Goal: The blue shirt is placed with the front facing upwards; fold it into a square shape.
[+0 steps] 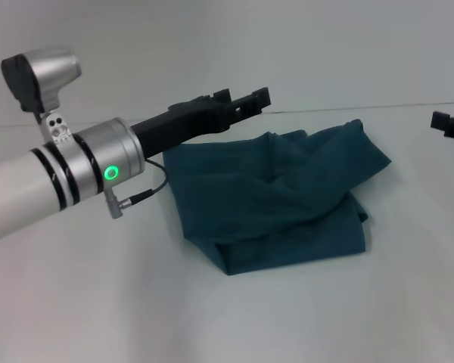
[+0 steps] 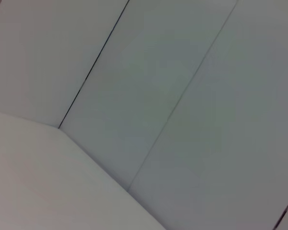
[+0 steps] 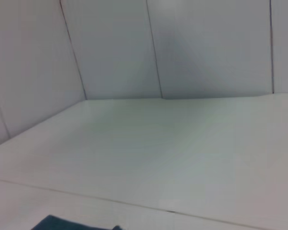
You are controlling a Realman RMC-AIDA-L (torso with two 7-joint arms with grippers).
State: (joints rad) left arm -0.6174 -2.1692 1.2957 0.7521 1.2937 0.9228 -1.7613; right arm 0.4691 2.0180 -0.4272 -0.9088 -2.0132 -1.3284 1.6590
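Although the blue shirt [image 1: 276, 198] lies roughly bundled, I judge squaring unfinished; left gripper [image 1: 246, 100] at eleven o'clock, wide open, empty.

Blue shirt [image 1: 280, 197], rumpled folded heap, flat.

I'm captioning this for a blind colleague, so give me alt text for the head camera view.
A dark teal-blue shirt lies bunched in a rough, wrinkled fold on a white table. The left end effector hangs over the shirt's far left corner, holding nothing, and the right end effector shows only at the right edge, clear of the cloth.
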